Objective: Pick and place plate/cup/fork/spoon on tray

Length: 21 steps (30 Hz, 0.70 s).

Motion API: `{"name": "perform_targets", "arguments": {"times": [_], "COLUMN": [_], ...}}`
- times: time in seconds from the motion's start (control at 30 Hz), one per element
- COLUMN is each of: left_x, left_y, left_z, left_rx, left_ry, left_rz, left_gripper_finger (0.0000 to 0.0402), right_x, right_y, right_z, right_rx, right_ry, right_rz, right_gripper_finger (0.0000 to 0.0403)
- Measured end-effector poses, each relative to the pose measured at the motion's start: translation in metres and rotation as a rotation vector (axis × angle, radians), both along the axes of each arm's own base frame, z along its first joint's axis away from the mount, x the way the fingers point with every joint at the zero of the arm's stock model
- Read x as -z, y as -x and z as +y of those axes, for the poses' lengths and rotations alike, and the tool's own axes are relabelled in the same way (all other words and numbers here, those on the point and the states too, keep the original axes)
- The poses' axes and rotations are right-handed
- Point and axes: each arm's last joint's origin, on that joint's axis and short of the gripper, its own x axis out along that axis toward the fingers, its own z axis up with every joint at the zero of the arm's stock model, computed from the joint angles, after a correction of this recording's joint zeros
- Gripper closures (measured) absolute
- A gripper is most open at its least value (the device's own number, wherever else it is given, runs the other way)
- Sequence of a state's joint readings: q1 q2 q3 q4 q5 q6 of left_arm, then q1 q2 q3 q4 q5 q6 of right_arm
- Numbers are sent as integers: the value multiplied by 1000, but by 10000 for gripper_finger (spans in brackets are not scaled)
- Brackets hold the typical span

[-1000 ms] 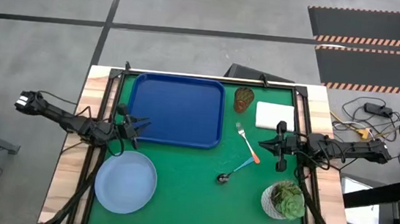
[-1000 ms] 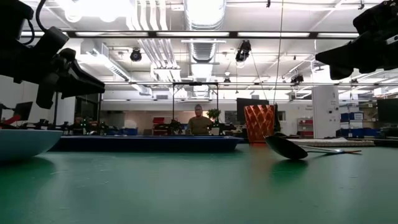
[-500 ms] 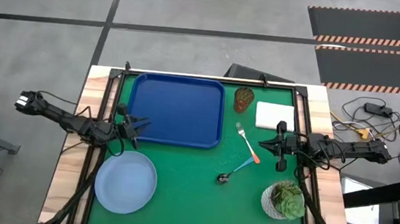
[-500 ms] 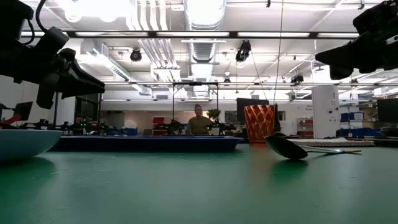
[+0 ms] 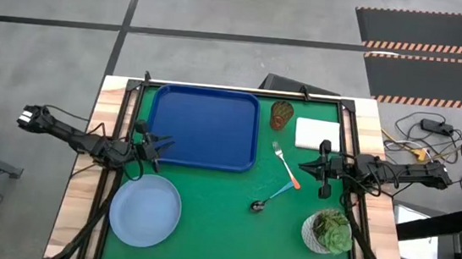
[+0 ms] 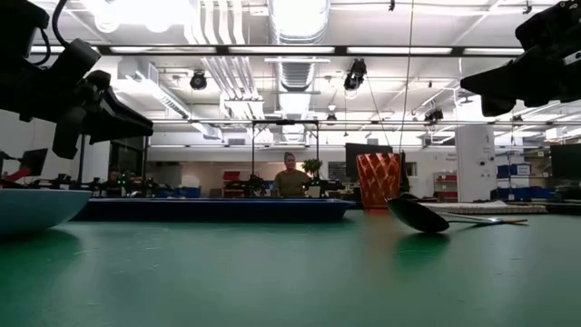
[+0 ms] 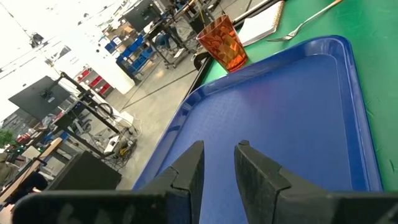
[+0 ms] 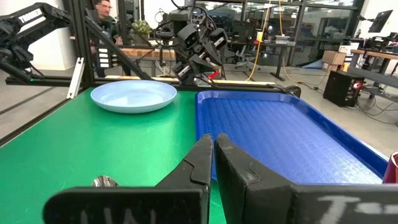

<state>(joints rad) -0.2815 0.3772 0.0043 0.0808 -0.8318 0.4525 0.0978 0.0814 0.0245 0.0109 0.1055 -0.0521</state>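
The dark-blue tray (image 5: 204, 127) lies at the table's far left. The pale-blue plate (image 5: 145, 210) lies near the front left. The amber cup (image 5: 282, 115) stands upright right of the tray. The orange-handled fork (image 5: 285, 164) and the blue-handled spoon (image 5: 271, 196) lie flat on the green mat at mid-table. My left gripper (image 5: 163, 144) hovers over the tray's near left corner with its fingers a little apart and empty; in the left wrist view (image 7: 219, 146) it points over the tray. My right gripper (image 5: 302, 164) hovers just right of the fork, shut and empty; it also shows in the right wrist view (image 8: 213, 140).
A white rectangular pad (image 5: 317, 134) lies right of the cup. A white pot with a green succulent (image 5: 327, 231) stands at the front right. Open green mat (image 5: 220, 239) lies between the plate and the pot. A person (image 6: 290, 179) shows far beyond the table.
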Motion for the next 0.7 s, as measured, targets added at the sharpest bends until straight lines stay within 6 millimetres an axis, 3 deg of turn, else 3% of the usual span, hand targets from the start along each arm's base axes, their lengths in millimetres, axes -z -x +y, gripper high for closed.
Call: {"name": "perform_targets", "arguments": {"times": [0.57, 0.63, 0.7], "left_x": [0, 0, 0], "left_y": [0, 0, 0], "left_z": [0, 0, 0], "left_rx": [-1, -6, -7], "left_ry": [-1, -2, -2], "left_rz": [0, 0, 0], "left_gripper_finger": [332, 332, 332], "right_x": [0, 0, 0], "right_y": [0, 0, 0], "right_z": [0, 0, 0], "right_rx": [-3, -2, -1], "right_ry": [78, 35, -114], "right_rz": [0, 0, -1], "right_gripper_finger": [394, 394, 394]}}
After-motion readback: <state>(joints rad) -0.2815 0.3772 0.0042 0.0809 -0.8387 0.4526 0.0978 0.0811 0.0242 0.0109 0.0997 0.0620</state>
